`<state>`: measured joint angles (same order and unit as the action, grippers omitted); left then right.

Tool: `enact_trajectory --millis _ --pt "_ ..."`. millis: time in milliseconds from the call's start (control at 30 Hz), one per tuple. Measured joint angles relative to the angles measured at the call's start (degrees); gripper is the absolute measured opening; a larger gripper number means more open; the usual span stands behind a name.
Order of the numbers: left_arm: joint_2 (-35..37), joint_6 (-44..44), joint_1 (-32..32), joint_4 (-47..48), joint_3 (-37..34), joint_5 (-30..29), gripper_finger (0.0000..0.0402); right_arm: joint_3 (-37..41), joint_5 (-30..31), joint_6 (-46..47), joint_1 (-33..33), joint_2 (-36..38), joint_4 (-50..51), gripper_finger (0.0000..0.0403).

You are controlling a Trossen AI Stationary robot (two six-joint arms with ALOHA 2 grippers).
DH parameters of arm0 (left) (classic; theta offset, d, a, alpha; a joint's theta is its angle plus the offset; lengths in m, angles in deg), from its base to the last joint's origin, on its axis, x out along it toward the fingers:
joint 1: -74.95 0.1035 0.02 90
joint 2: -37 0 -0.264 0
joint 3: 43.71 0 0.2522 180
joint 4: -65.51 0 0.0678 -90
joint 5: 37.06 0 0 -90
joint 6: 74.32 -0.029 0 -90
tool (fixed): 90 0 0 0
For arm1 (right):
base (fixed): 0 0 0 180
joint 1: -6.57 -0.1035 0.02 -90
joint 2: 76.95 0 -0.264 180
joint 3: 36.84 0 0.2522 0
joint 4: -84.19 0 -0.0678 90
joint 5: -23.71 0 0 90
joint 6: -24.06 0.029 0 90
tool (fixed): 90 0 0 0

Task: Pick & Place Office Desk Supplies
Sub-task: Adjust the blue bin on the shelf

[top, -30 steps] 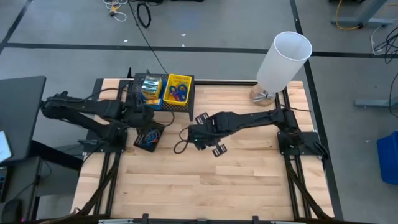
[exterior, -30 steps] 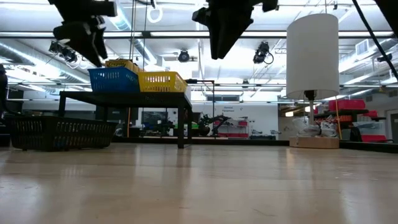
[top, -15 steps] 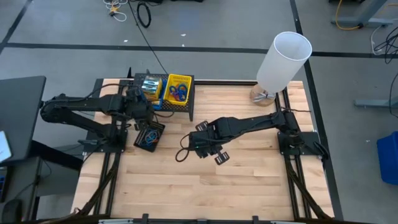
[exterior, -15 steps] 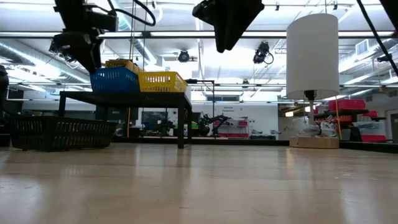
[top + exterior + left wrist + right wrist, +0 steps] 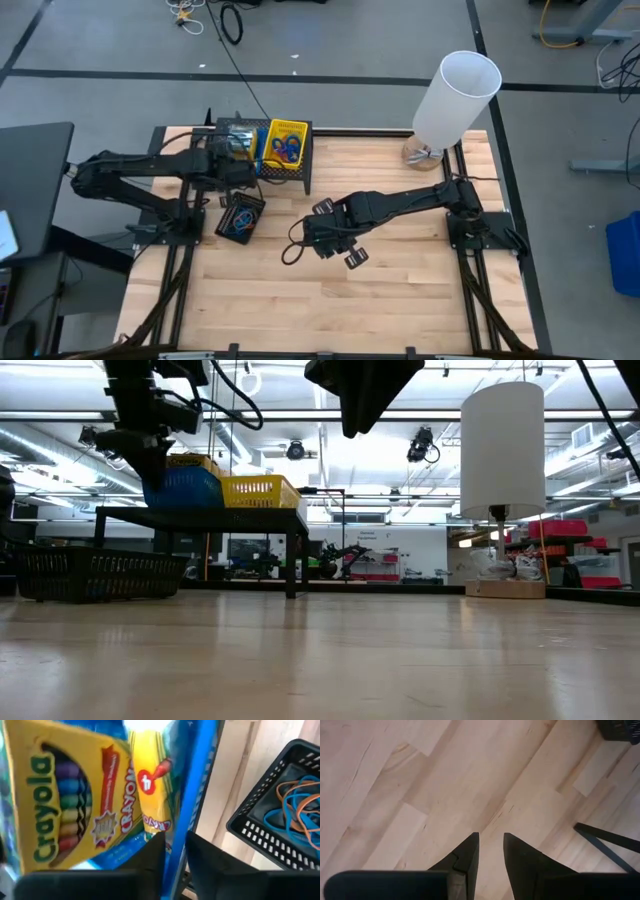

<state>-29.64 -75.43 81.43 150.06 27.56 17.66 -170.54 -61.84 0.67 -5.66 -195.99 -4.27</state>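
Blue bin (image 5: 197, 785) sitting on the rack (image 5: 303, 170) at the desk's back-left, crayon boxes (image 5: 70, 800) inside. Left pincer (image 5: 175, 851) is straddling its wall, nearly closed, nothing clearly pinched. Boxes look light, stiff cardboard, crushable; I'd be gripping across the narrow faces. Black bin (image 5: 240, 217) is holding floppy loops (image 5: 295, 805). Right pincer (image 5: 491, 851) is hovering mid-desk, slightly apart, empty

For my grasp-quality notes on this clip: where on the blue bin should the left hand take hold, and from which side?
Take the blue bin by its thin upright wall, coming down from above, as the left hand straddles it now. The crayon boxes fill the inside, leaving only the rim free.
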Motion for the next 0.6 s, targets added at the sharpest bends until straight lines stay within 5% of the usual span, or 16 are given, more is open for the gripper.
enact_trajectory --millis 200,600 --pt "-0.3 -0.8 0.0 0.3 -0.1 0.2 0.001 0.0 -0.2 0.0 0.0 0.0 0.0 0.0098" --pt "0.5 1.5 2.3 9.5 0.0 0.2 0.0006 0.0 -0.4 0.0 0.0 0.0 0.0 0.0098"
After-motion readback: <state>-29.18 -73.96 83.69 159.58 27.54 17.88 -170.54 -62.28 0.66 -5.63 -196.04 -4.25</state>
